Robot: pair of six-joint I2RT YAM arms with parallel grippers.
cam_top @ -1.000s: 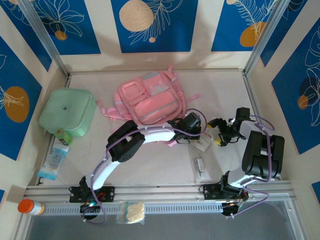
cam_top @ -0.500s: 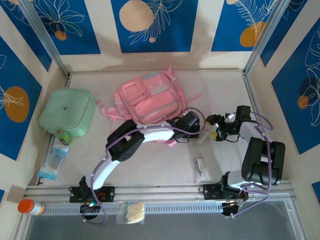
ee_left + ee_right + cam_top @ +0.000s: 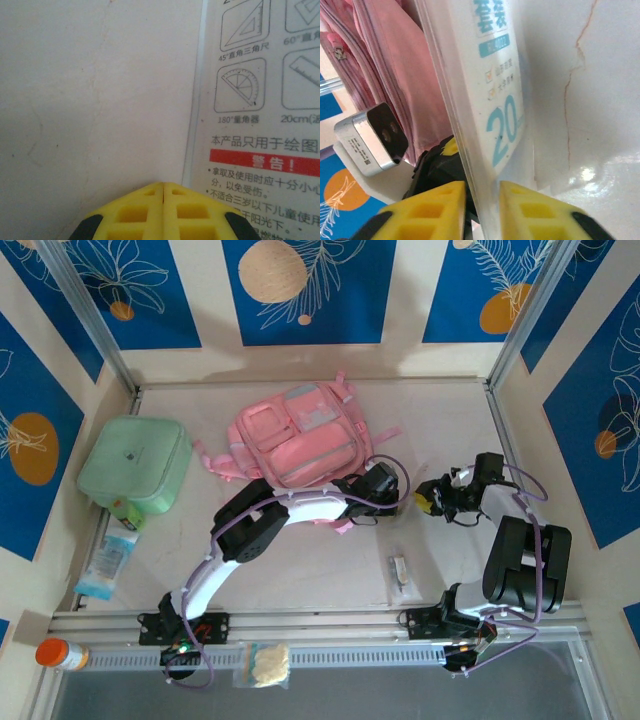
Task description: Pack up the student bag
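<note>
The student bag (image 3: 300, 445) lies flat at the back middle of the table, pink, pockets up; its side (image 3: 380, 65) also fills the left of the right wrist view. Just right of its lower corner my two grippers meet over a clear ruler-set packet (image 3: 495, 100). My right gripper (image 3: 482, 210) has a yellow finger close on each side of the packet, which stands on edge. My left gripper (image 3: 163, 185) is shut with nothing between its fingers, its tip beside the printed packet (image 3: 255, 125). From above, the left gripper (image 3: 392, 495) and right gripper (image 3: 426, 502) nearly touch.
A mint-green soft case (image 3: 135, 465) sits at the left wall, with a blue-white packet (image 3: 107, 562) in front of it. A small clear item (image 3: 399, 570) lies near the front rail. An orange-capped bottle (image 3: 58, 653) and a snack bag (image 3: 262, 662) rest beyond the rail.
My right gripper has moved up and left toward the left gripper and closed from wide open onto the packet. The packet has gone from lying flat to standing on edge.
</note>
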